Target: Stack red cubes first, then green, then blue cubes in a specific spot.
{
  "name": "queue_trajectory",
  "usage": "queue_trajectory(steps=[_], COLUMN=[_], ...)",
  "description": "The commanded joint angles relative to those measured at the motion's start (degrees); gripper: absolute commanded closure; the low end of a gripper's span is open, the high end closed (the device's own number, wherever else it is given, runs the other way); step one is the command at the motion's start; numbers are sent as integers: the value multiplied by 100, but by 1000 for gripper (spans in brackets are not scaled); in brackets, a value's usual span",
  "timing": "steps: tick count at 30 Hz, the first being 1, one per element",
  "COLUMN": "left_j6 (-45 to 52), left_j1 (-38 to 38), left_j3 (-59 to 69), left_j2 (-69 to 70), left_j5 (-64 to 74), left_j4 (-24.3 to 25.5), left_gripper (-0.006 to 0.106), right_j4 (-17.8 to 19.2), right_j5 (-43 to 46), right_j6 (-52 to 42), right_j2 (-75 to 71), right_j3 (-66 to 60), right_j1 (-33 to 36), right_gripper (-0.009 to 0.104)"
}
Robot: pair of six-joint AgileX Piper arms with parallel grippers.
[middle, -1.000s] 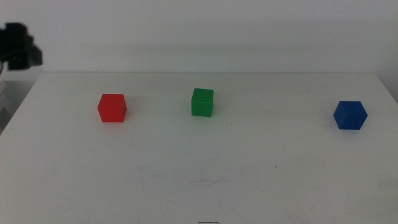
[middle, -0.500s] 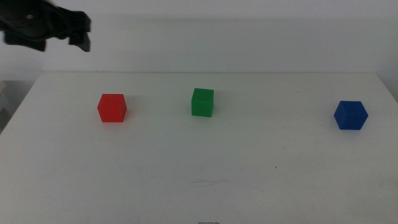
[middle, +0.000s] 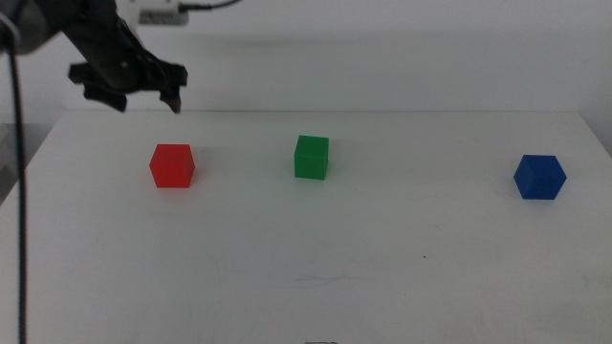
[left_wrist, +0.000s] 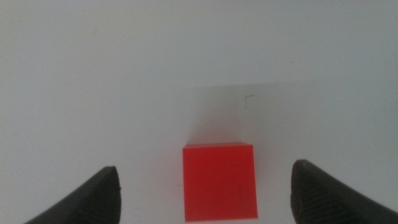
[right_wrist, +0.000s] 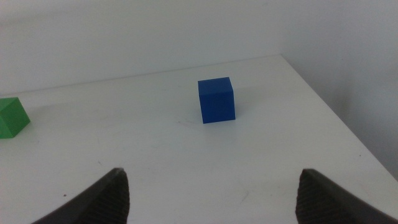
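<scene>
- The middle view shows all three cubes in a row on the plain white matte tabletop [middle: 316, 268]: the small bright red matte cube [middle: 172, 165] at the left, the small green matte cube [middle: 311, 157] near the middle, and the small deep blue matte cube [middle: 539, 177] far to the right, all well apart.
- That view also shows the left gripper [middle: 129, 84], raised above the table's far edge, beyond the red cube and touching nothing.
- The left wrist view shows only the red cube [left_wrist: 219, 182], lying on the table between the two dark jaws, which are spread wide and empty.
- The right gripper [right_wrist: 211, 205] is out of the middle view; its wrist view shows its jaws spread wide and empty, with the blue cube [right_wrist: 216, 99] ahead and the green cube [right_wrist: 12, 117] at the picture's edge.
</scene>
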State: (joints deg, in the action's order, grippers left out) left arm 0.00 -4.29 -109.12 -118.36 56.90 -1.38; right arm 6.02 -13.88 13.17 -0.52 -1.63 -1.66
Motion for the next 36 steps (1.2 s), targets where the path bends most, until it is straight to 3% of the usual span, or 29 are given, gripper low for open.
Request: queue_trajectory(steps=[1,24,28,34,36], left_j6=[0,0,0,0,0], left_j1=[-23,-23,-23,-17,-24], left_j3=[-228,-228,-228,-228,-228], left_j2=[149,-872,-911,-911,-883], left_j5=[-241,-345,-337,-206,-118], left_j4=[-132,-674,-675,-670,-681], left_gripper=[7,10,21,54,60], right_j4=[77,77,77,77,77], right_j5=[410,411,405,405,405], right_j6=[-70,-70,-70,-70,-70], right_j2=[-129,-129,-129,-129,-129], right_j3=[101,101,101,101,101], right_j1=[-37,-37,-37,-37,-37], right_gripper=[15,15,15,15,15])
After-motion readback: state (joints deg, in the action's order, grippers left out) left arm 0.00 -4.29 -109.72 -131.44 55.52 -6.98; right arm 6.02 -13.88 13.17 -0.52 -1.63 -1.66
